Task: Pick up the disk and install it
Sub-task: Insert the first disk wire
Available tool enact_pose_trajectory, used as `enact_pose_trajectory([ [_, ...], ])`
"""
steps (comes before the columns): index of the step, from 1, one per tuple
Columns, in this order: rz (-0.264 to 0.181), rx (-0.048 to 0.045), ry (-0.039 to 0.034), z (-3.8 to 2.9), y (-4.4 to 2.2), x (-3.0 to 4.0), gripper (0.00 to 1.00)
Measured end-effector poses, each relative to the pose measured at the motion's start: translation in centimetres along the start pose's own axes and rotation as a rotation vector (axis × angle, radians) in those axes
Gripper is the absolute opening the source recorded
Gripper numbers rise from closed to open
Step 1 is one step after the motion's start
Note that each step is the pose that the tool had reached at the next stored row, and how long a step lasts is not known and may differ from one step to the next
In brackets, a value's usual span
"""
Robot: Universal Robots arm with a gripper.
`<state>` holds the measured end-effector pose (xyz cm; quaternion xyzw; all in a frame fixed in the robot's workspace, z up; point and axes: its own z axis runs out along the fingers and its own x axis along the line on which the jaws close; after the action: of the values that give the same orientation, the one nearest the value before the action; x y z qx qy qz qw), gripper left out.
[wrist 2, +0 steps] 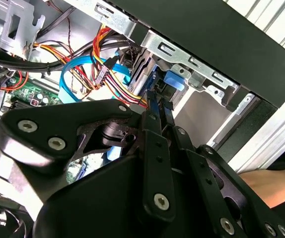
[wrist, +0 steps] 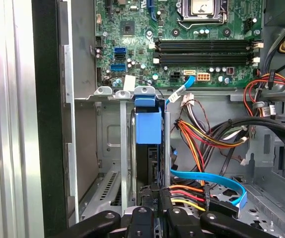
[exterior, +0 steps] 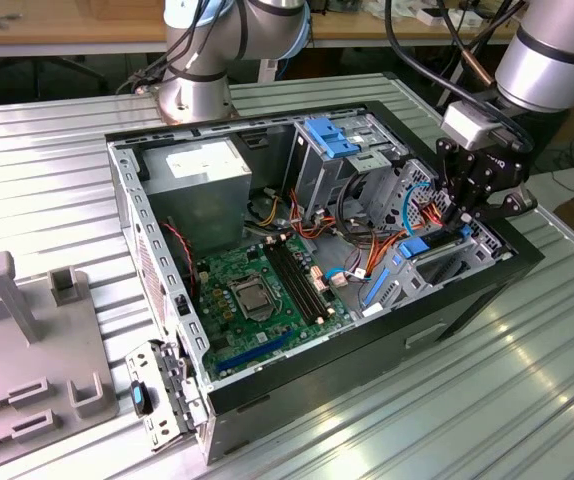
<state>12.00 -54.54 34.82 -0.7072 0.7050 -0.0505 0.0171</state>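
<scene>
At the right of the exterior view, the gripper [exterior: 464, 215] reaches into the open computer case [exterior: 167, 300], fingers [wrist 2: 155, 111] closed on the disk [wrist: 148, 126]. The disk stands edge-on in the metal drive bay [wrist: 113, 148], apparently partly seated, installation seemingly unfinished.

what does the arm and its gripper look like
The arm is silver-grey tube with a black band at a joint, and black cables run alongside it. A pale grey block sits at the wrist above the black gripper, a linkage of flat black bars pinned with silver screws.

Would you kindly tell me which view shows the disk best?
The first wrist view: the disk stands edge-on in its metal bay, its blue end facing the camera. In the second wrist view and the exterior view, the gripper hides most of it.
</scene>
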Motion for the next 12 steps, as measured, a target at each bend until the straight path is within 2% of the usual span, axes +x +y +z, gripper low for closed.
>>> enact_pose_trajectory([
  [12,0.0,0.0,-0.0005,0.22,0.06,0.0,0.17],
])
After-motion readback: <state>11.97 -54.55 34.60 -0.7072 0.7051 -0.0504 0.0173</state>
